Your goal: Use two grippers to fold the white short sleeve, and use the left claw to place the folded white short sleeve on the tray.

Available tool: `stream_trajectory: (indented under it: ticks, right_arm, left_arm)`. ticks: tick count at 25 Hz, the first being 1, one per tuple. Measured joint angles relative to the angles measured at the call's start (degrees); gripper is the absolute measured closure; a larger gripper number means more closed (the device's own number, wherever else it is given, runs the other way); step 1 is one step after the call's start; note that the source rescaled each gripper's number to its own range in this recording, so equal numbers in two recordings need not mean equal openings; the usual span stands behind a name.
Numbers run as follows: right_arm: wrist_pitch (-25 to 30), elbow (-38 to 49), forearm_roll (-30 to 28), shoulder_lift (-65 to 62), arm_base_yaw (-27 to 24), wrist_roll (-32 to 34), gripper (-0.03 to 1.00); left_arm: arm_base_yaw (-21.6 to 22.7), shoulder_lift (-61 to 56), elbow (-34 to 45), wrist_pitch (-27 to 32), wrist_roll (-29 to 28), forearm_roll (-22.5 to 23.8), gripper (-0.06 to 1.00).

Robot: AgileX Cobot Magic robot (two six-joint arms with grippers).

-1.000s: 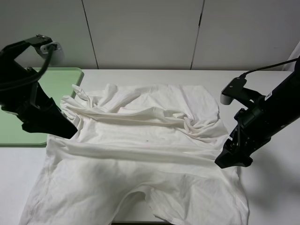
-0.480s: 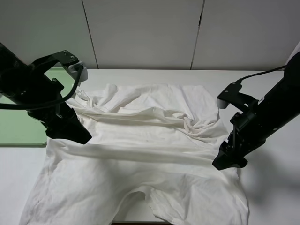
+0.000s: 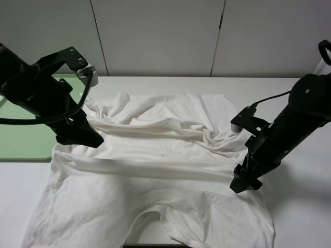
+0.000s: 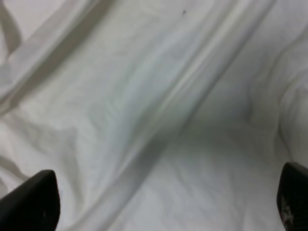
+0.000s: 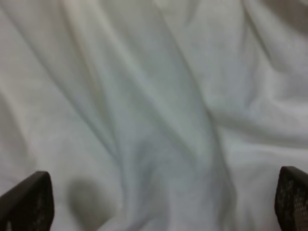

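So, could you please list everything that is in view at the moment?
T-shirt: one, white, spread out and wrinkled across the middle of the table.
tray: one, pale green, on the table at the far left, partly hidden by the left arm.
table: one, white, under the shirt and the tray.
wall panels: three, pale grey, behind the table.
left gripper: one, black, open, raised over the shirt's left side next to the tray.
right gripper: one, black, open, low over the shirt's right edge.
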Motion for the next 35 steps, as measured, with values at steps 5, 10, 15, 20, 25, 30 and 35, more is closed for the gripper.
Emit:
stream_trajectory:
  ticks: [5, 10, 15, 20, 25, 30, 35]
  right_arm:
    - [-4.1, -0.1, -1.0, 4.0, 0.0, -0.1, -0.03]
    - [-6.5, -0.1, -3.4, 4.5, 0.0, -0.1, 0.13]
    - [-6.2, -0.1, -4.1, 4.5, 0.0, -0.1, 0.47]
    - [-3.9, -0.1, -4.1, 4.5, 0.0, -0.1, 0.96]
    - [-2.8, -0.1, -4.1, 4.5, 0.0, -0.1, 0.97]
    - [-2.6, -0.1, -4.1, 4.5, 0.0, -0.1, 0.97]
    - [-1.3, -0.1, -4.1, 4.5, 0.0, -0.1, 0.97]
  left_arm:
    - [0.0, 0.0, 0.0, -0.4, 0.9, -0.2, 0.05]
    - [0.0, 0.0, 0.0, -1.3, 1.4, -0.4, 0.06]
    - [0.0, 0.0, 0.0, -1.4, 1.4, -0.4, 0.06]
    - [0.0, 0.0, 0.0, -1.6, 1.4, -0.4, 0.06]
    - [-2.3, 0.0, 0.0, -2.6, 3.7, -1.7, 0.06]
    - [-4.3, 2.4, -0.5, -3.7, 4.8, -2.1, 0.07]
    - [-4.5, 10.5, -1.5, -6.7, 5.0, 2.0, 0.08]
